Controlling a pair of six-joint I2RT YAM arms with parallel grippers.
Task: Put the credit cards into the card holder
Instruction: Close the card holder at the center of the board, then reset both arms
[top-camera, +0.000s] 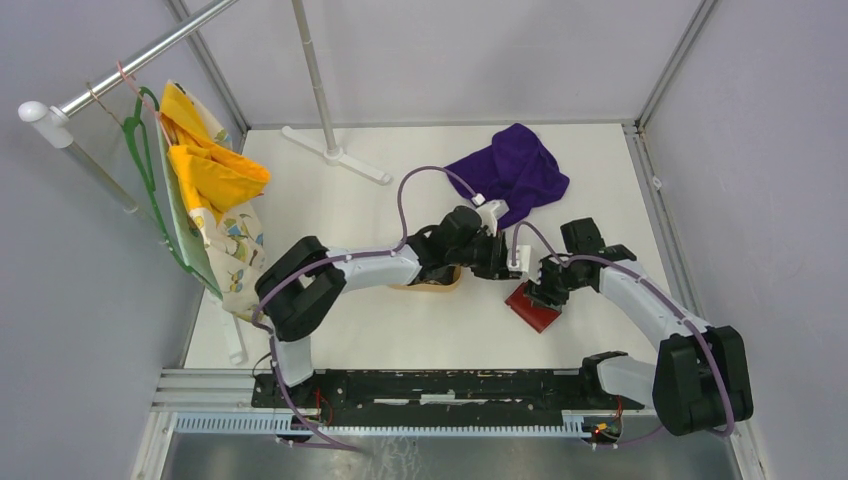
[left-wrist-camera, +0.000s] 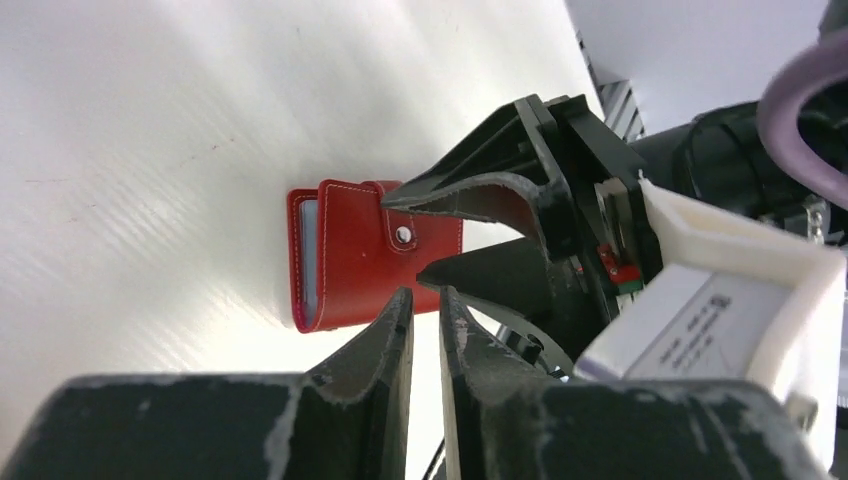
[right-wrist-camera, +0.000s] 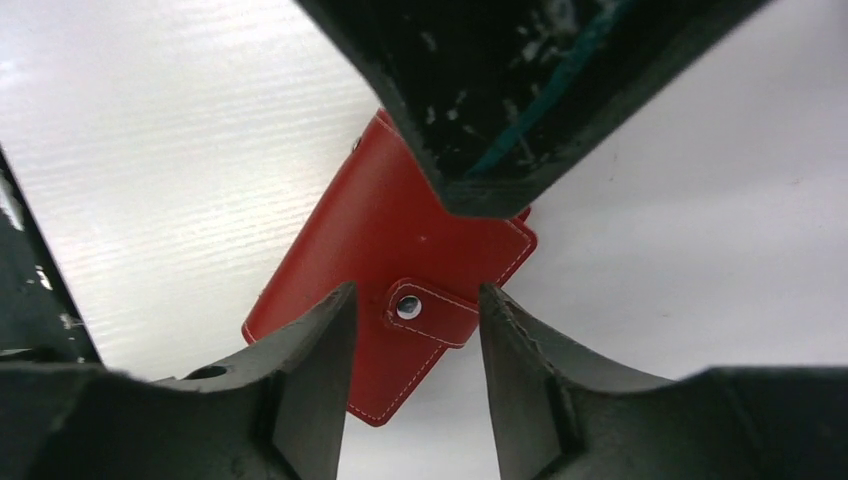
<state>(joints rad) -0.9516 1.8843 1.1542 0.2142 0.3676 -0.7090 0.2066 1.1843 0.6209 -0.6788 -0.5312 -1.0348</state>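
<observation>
Where the two arms meet just right of centre in the overhead view, the red card holder (top-camera: 535, 310) lies flat on the white tabletop (top-camera: 400, 340), folded shut with its snap tab (right-wrist-camera: 430, 312) fastened. The right end effector (right-wrist-camera: 415, 300) hangs directly over it with its fingers spread, one on each side of the tab. It is released and grasps nothing, though I cannot tell whether the tips touch the leather. The left end effector (left-wrist-camera: 425, 315) sits just beside the holder's edge. Its fingers are parted by only a narrow slit, with bare tabletop showing through (nothing is pinched there). In the right wrist view it crosses the top of the frame, over the holder's upper end.

The two end effectors are very near each other, so the space above the holder is crowded. An oval tan tray (top-camera: 432, 285) lies under the left arm, to the holder's left. A purple cloth (top-camera: 510, 170) lies above it in the frame, apart. Open tabletop runs below the holder towards the arm bases, and to its right before the tabletop's edge.
</observation>
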